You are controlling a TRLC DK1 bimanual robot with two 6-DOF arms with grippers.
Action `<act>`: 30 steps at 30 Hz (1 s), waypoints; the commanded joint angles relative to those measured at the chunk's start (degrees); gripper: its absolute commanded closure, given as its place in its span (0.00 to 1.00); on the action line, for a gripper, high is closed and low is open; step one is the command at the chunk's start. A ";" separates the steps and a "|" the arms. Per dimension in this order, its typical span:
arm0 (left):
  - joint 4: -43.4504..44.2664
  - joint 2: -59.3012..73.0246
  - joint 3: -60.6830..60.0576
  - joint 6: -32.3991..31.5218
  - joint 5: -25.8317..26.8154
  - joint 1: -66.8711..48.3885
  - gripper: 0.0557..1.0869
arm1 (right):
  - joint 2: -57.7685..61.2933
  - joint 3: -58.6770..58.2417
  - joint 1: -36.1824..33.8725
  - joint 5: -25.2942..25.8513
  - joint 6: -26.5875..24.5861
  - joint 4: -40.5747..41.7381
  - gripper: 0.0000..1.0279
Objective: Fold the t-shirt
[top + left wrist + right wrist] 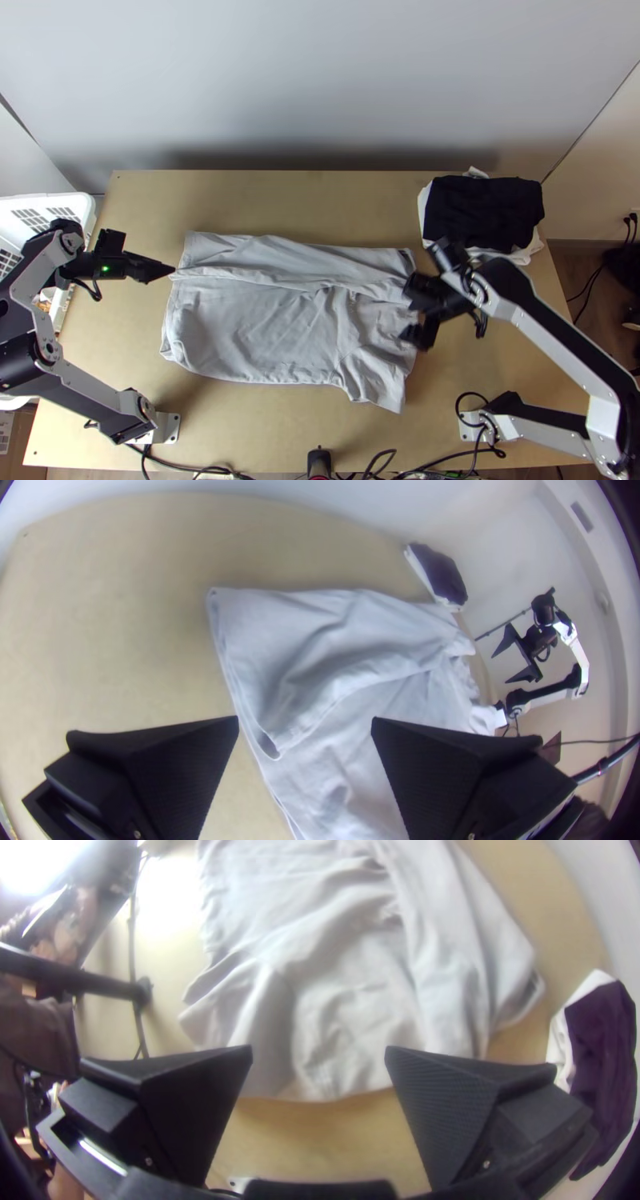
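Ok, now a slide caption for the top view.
Partly folded grey t-shirt on a wooden table, left end effector and right end effector at opposite ends.

One t-shirt (256,328) lies on one table (496,344). There are two robot arms, one left arm (88,390) and one right arm (552,340), and two grippers, one left gripper (171,270) and one right gripper (411,310). One pile of clothes (480,212) sits far right; one basket (50,202) stands left.
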 commanded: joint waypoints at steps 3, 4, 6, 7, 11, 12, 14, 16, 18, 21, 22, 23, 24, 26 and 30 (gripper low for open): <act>-6.87 -1.36 0.14 13.29 0.06 -2.74 0.06 | -2.67 -2.88 24.71 2.24 -4.11 -4.55 0.10; -6.87 -1.36 -0.03 13.65 0.06 -3.27 0.06 | -2.41 -3.50 28.40 2.76 -3.67 -4.55 0.10; -6.69 -1.36 -0.03 13.65 0.06 -4.06 0.06 | -1.35 -5.08 33.76 2.85 -3.32 -4.55 0.10; -6.60 -1.27 0.06 13.56 0.15 -4.32 0.06 | -0.92 -5.61 35.87 2.94 -3.15 -4.47 0.10; -6.60 -1.36 0.14 13.56 0.06 -4.41 0.06 | 1.28 -6.40 40.53 2.85 -2.88 -3.24 0.10; -6.60 -1.36 0.14 13.65 0.06 -4.41 0.06 | 1.81 -6.66 40.97 2.85 -2.97 -2.62 0.10; -6.25 -1.09 0.23 13.65 0.06 -4.24 0.06 | 2.95 -7.89 41.24 2.94 -3.32 -0.34 0.10; -6.25 -1.09 0.50 13.56 0.06 -4.15 0.06 | 3.57 -9.12 40.97 3.91 -4.29 1.33 0.10; -6.25 -1.09 0.94 13.03 0.15 -4.15 0.06 | 3.92 -10.09 40.44 4.43 -4.90 2.83 0.10; -6.34 -1.36 1.11 12.24 0.15 -3.71 0.06 | 4.27 -12.82 39.57 5.22 -6.40 5.90 0.10; -6.34 -1.45 1.20 11.71 0.15 -3.53 0.06 | 4.53 -13.87 39.30 5.66 -6.49 7.05 0.10; -6.43 -1.53 1.20 11.71 0.15 -3.18 0.06 | 4.89 -14.57 39.21 5.84 -6.57 7.84 0.10; -6.43 -1.62 1.20 11.54 0.15 -2.92 0.06 | 5.15 -15.01 38.95 5.84 -6.66 8.54 0.10; -6.52 -1.71 1.11 11.27 0.15 -2.39 0.06 | 5.41 -15.80 38.33 5.93 -6.66 9.95 0.11; -6.69 -2.06 0.94 10.48 0.15 -1.69 0.06 | 6.47 -17.12 35.79 6.46 -7.36 12.85 0.16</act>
